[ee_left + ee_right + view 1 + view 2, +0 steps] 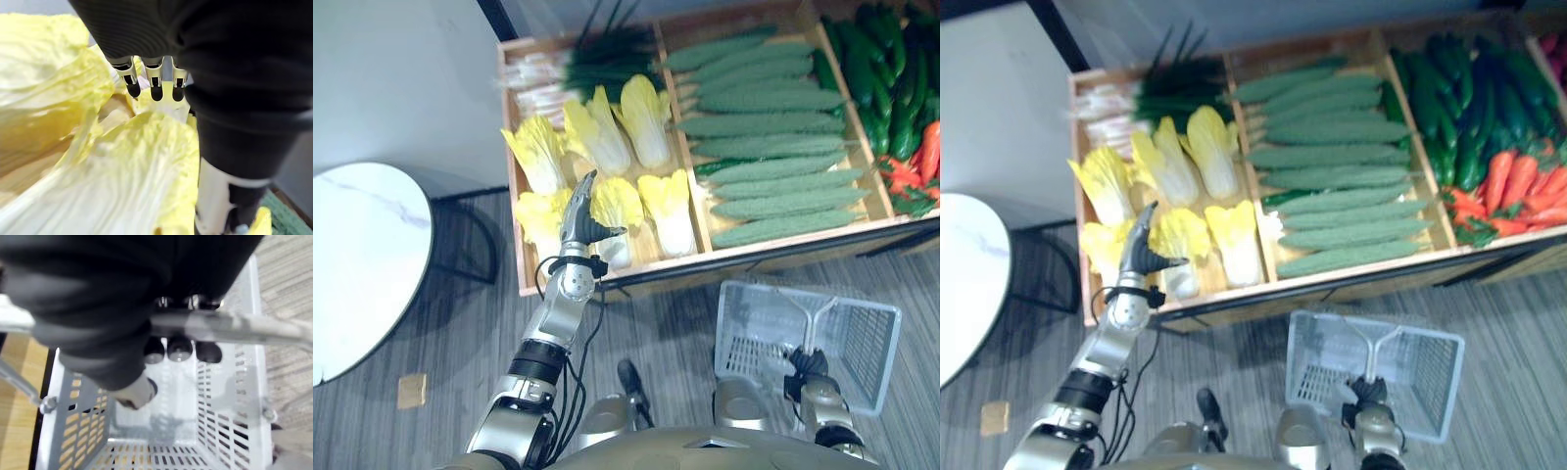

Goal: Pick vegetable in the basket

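The left hand (pixel 579 220) was positioned over the left compartment of the wooden display crate (pixel 1351 281), near the crate's front edge. Its fingers (pixel 155 81) were extended and the thumb stood apart, so the hand was released and grasped nothing. The fingers pointed toward the back edge of the crate. The hand lay between two pale yellow-leaved napa cabbages in the front row, just beside the middle one (pixel 615 208). In the left wrist view the dark fingertips were directly above the crinkled yellow leaves (pixel 122 171); contact could not be confirmed.

The remaining napa cabbages (pixel 597 137) filled the rest of the left compartment, with a bundle of green onions (pixel 597 59) at the back left corner. The middle compartment held stacked bumpy green gourds (pixel 773 147). The right compartment held dark green cucumbers (pixel 881 78) and red-orange tapered vegetables (pixel 1518 181).

The right hand (pixel 808 367) was clenched round the grey bar handle (pixel 230 325) of a pale perforated plastic basket (pixel 867 352). The basket was in front of the crate's front edge, over the striped grey floor (pixel 666 323), well apart from the cabbages.
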